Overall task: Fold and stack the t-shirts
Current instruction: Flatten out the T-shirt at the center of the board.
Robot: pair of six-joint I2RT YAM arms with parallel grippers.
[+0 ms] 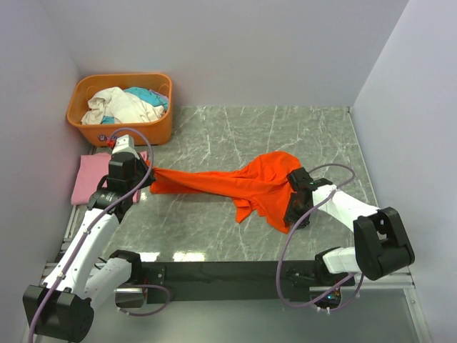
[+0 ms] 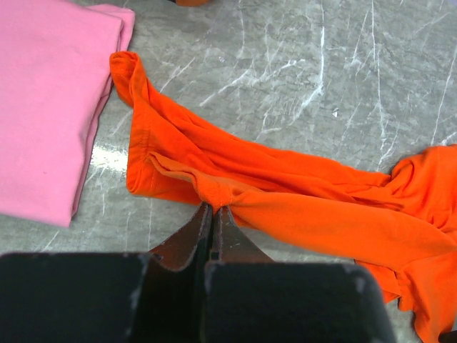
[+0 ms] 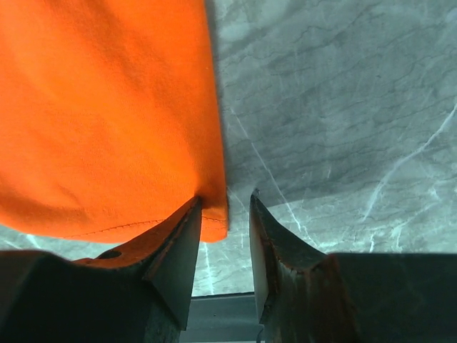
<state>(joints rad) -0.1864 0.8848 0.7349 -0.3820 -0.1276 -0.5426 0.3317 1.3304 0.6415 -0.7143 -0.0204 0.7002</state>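
While the left tool (image 2: 214,209) clamps the orange-red t-shirt (image 2: 307,214), the right tool (image 3: 225,200) stands parted around its hem.

Robot lab enclosure, bare white walls (image 1: 250,50), marble-patterned tabletop (image 1: 214,136)

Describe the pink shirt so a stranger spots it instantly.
Start at the orange basket in the far left corner. In front of it lies the pink shirt, folded flat. Unlike the crumpled orange shirt beside it, it is pale and neat.
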